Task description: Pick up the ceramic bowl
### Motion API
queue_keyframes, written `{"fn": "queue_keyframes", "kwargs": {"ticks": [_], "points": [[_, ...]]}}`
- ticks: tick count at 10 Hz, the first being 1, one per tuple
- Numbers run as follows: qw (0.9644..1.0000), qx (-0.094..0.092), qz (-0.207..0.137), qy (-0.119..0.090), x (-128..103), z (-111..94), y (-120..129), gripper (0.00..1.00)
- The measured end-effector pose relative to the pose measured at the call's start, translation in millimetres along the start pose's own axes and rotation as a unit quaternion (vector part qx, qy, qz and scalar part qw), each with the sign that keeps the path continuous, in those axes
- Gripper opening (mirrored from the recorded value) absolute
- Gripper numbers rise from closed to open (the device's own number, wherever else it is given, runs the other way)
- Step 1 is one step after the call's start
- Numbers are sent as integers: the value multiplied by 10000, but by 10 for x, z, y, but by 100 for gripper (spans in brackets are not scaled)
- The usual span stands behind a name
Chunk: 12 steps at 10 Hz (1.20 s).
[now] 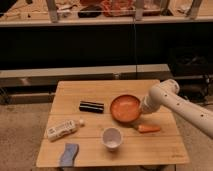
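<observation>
Wooden table [90, 95] holds ceramic bowl [125, 108] beside end effector [142, 108].

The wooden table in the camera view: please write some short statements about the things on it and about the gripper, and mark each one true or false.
1. The wide, shallow orange ceramic bowl stands on the light wooden table. True.
2. The gripper is at the left end of the table, over the blue sponge. False: it is at the bowl's right rim.
3. The small white cup stands nearer the table's front edge than the bowl. True.
4. The flat black rectangular box lies inside the bowl. False: it lies on the table, left of the bowl.
5. The orange carrot lies right of the cup. True.
</observation>
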Motion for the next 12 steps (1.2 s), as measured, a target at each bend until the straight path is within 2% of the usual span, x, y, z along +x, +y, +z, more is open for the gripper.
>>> {"fn": "queue_keyframes", "kwargs": {"ticks": [12], "points": [[9997,68,-248,-41,-11,15,-71,1]]}}
